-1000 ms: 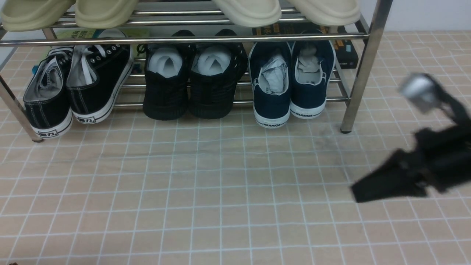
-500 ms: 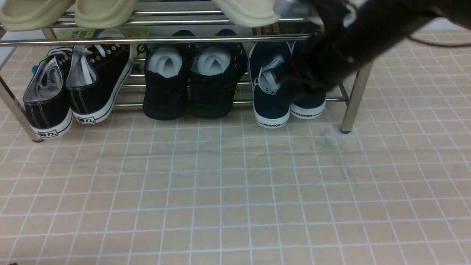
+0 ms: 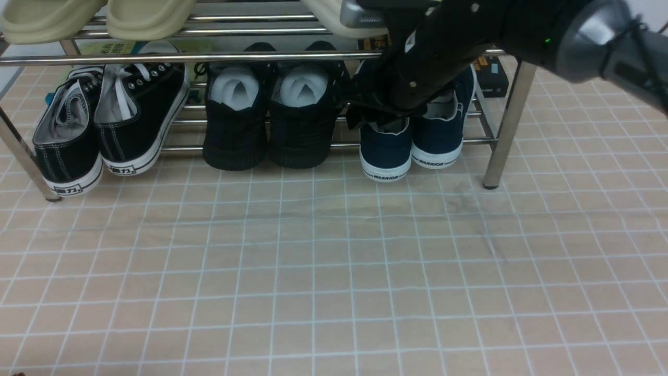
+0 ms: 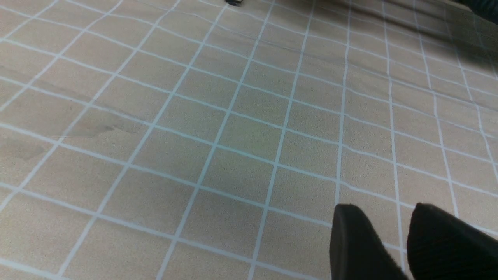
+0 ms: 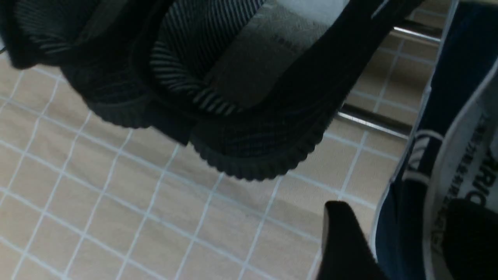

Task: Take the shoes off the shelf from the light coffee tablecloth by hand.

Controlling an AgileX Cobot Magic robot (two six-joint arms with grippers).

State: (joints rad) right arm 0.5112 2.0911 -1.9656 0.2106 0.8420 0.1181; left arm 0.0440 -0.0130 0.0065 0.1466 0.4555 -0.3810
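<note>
The shoes, a navy pair with white "WARRIOR" soles, stand on the lower tier of the shelf [image 3: 509,120] at its right end: a left shoe [image 3: 385,154] and a right shoe [image 3: 437,143]. My right gripper [image 3: 377,116] reaches down over the left shoe's heel opening and hides its stuffing. In the right wrist view the right gripper [image 5: 401,208] is open, straddling that shoe's [image 5: 400,163] side wall, one finger outside and one over the insole. My left gripper [image 4: 385,208] hovers over the light coffee tablecloth [image 4: 218,128], slightly open and empty.
All-black shoes [image 3: 271,120] sit just left of the navy pair, close to my right fingers. Black lace-up sneakers [image 3: 104,120] stand at the far left. Cream slippers [image 3: 146,15] lie on the top tier. A black box [image 3: 493,73] sits behind the shelf.
My right arm has swung from over the cloth at the right across to the navy shoes on the shelf. Its jaws have gone from shut to open around the left shoe's wall.
</note>
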